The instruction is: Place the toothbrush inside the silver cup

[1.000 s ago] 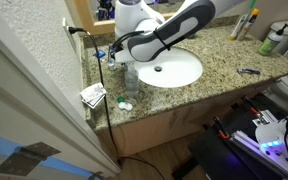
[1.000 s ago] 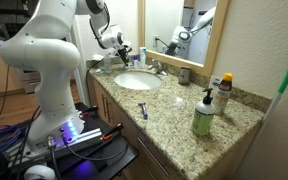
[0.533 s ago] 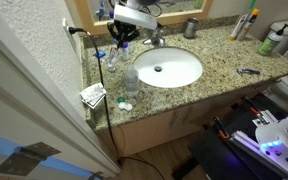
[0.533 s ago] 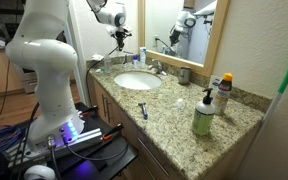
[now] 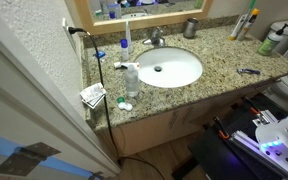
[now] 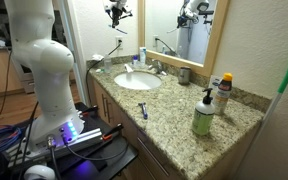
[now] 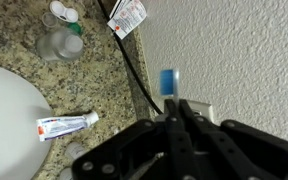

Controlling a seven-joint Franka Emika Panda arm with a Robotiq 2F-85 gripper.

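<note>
Evidently the carrying step was in hand. In the wrist view we saw the gripper (image 7: 173,120) clamped on the toothbrush (image 7: 168,82), whose blue head stood out beyond the fingertips against the textured wall (image 7: 244,50). Below it lay the granite counter (image 7: 94,90), with a toothpaste tube (image 7: 67,125) beside the sink (image 7: 4,110) and a clear plastic bottle (image 7: 59,43) further off. In an exterior view the gripper hung high above the counter's end, near the mirror's (image 6: 179,30) edge (image 6: 115,12); whether the brush showed there we could not tell. The silver cup (image 5: 191,28) stood upright at the back of the counter, by the mirror and just beyond the faucet (image 5: 156,40), well apart from the gripper and with nothing visible in it. We judged the task roughly half done: brush in hand, cup not yet reached. The next move called for travel across the sink to a point over the cup's mouth, a turn of the brush to near upright, a descent clear of the faucet, and release only once the lower end sat inside the rim.
</note>
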